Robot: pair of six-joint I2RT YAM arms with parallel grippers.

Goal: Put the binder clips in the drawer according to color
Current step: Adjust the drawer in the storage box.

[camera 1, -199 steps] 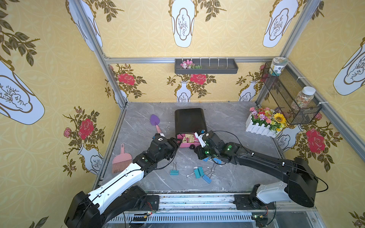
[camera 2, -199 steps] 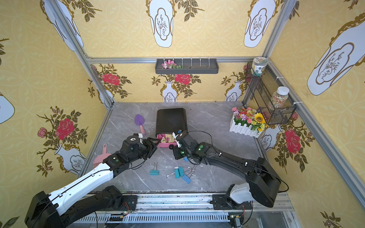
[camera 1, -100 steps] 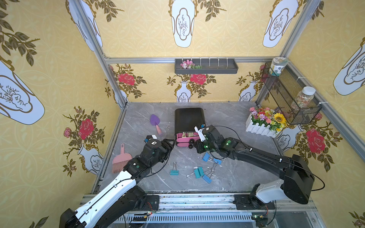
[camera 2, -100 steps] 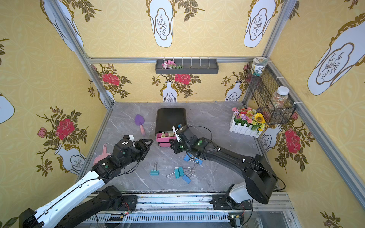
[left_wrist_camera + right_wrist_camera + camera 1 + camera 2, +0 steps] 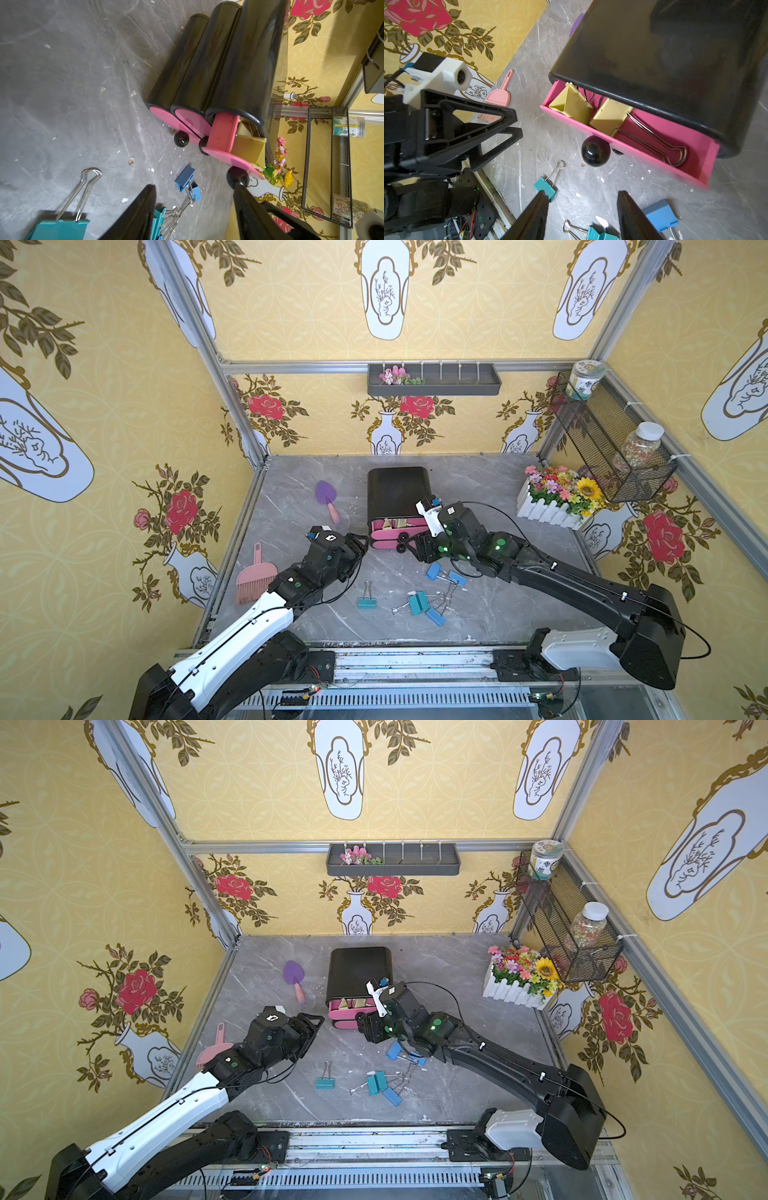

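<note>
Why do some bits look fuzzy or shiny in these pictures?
Left wrist view: the teal clip nearest the lens is blurry, and the black cabinet has a soft sheen. Right wrist view: the round knob carries a bright glint, and the pink drawer looks smeared at its end. Both top views: sharp, but the wide lens slants the frame posts.

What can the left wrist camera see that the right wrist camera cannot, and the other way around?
Only left wrist: the pink fronts of the two shut lower drawers and the mesh basket. Only right wrist: the pink brush and the left arm's white camera. Both: the open top drawer holding yellow clips, and a blue clip.
</note>
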